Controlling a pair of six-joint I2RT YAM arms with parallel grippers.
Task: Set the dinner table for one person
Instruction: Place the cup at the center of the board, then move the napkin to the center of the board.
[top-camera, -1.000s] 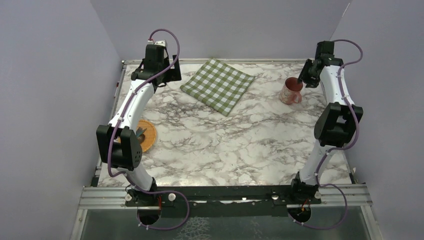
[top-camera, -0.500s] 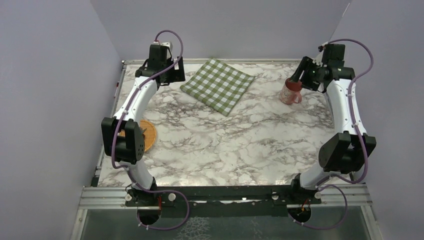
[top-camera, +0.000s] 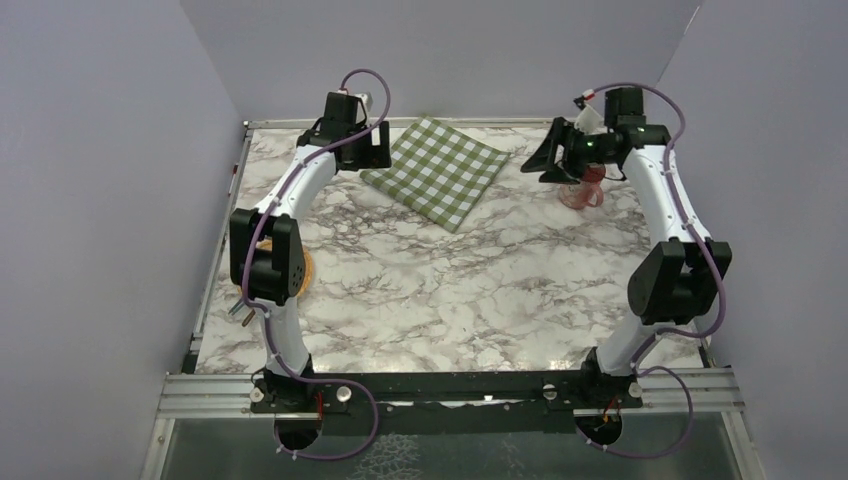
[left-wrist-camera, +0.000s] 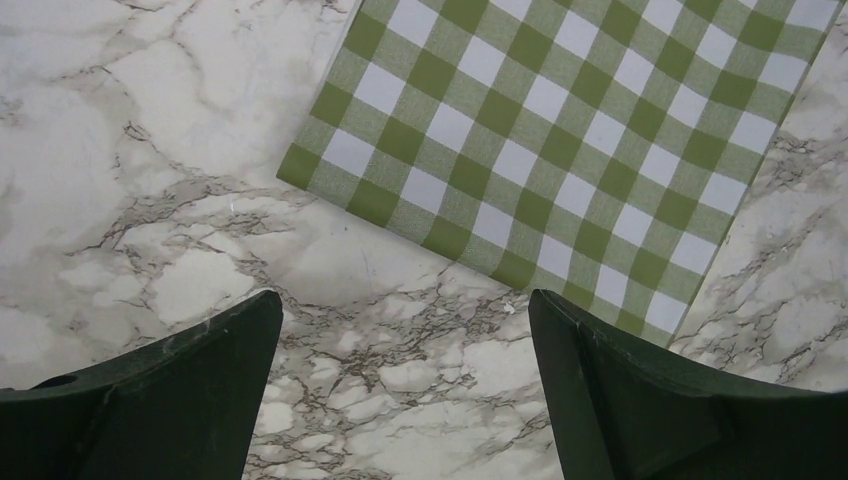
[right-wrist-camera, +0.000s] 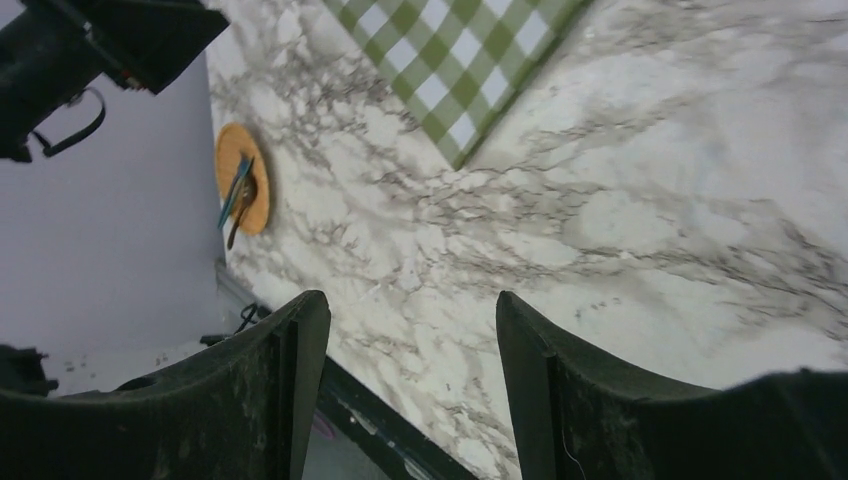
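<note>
Desk (top-camera: 450, 290): square top, white marble pattern with dark grey veins and a metal frame. It lies flat beyond the arm bases, enclosed by plain lilac walls. On it are one green checked cloth (top-camera: 436, 170) at the far middle, one pink mug (top-camera: 583, 195) far right, and one orange mat (right-wrist-camera: 243, 180) on the left carrying cutlery (right-wrist-camera: 238, 195), count unclear. Left gripper (left-wrist-camera: 405, 305) is spread wide and empty beside the cloth. Right gripper (right-wrist-camera: 405, 300) is spread and empty.

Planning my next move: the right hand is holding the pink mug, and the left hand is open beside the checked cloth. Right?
No. The right hand holds nothing: the right wrist view shows marble between its open fingers; the pink mug stands on the dinner table. The left hand is open beside the checked cloth.
</note>
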